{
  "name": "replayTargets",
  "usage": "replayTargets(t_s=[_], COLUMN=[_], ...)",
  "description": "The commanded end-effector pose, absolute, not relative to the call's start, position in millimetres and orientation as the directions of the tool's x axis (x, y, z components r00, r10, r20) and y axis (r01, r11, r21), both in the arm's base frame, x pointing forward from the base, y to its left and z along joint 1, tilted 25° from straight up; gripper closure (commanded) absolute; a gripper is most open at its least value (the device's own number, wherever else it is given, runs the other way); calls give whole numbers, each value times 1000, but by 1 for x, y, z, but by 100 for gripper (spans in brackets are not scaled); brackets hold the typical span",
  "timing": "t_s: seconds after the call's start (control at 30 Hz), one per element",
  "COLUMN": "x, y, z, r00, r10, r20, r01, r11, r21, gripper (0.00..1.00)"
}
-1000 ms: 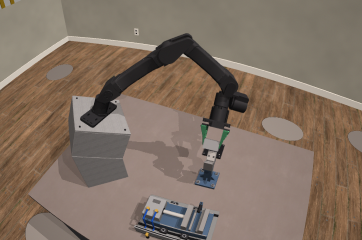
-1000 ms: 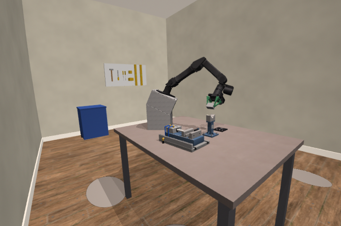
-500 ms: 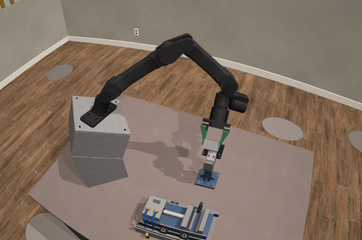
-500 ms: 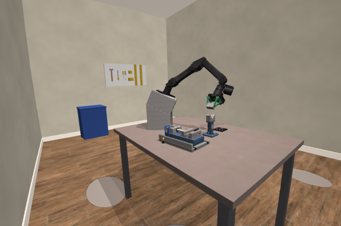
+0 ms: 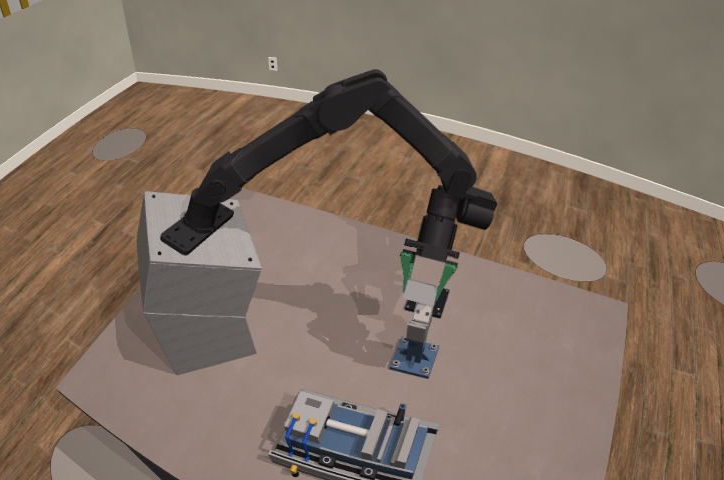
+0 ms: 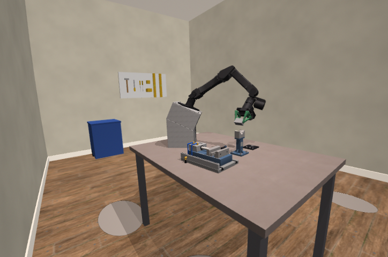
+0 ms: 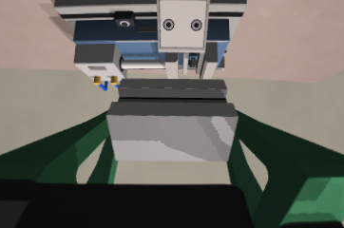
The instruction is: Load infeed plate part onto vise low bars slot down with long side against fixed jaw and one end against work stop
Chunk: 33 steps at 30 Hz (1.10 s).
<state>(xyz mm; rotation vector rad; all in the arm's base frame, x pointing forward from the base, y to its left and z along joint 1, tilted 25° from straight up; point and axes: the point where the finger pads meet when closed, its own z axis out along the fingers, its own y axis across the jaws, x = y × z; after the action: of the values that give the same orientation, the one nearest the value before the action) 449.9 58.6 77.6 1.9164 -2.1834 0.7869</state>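
Observation:
My gripper (image 5: 422, 293) (image 6: 239, 120) (image 7: 172, 114) is shut on the ends of the grey block (image 5: 416, 290) (image 6: 238, 122) (image 7: 172, 142). It holds the block in the air above the V-block (image 5: 422, 315) (image 6: 238, 134) (image 7: 182, 37), not touching it in the exterior view. The slot shows in the wrist view as a dark lengthwise gap on the block's shaded side. The vise stands open, with its fixed jaw (image 5: 405, 441) (image 6: 222, 152) (image 7: 209, 66) apart from the rod-side jaw (image 5: 373, 434) (image 7: 171, 66). The work stop (image 5: 399, 414) is a short dark rod at the jaw gap. The block's underside is hidden.
The black infeed plate (image 5: 443, 304) (image 6: 251, 147) lies behind the V-block's blue stand (image 5: 399, 367) (image 6: 239, 152). The air cylinder (image 5: 309, 408) with blue hoses is on the vise's left in the top view. The arm's grey pedestal (image 5: 198, 288) (image 6: 180, 133) stands further left.

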Motion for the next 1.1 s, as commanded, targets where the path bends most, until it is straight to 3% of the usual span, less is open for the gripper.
replayTargets(t_s=[0.0,1.07], x=[460,470], y=[59,66], z=[92,60], r00=[-211,-212], r10=[-879,-877], r20=[428,431], r01=[-938,-940], r11=[58,62], r21=[-343,-336], gripper=[100,100])
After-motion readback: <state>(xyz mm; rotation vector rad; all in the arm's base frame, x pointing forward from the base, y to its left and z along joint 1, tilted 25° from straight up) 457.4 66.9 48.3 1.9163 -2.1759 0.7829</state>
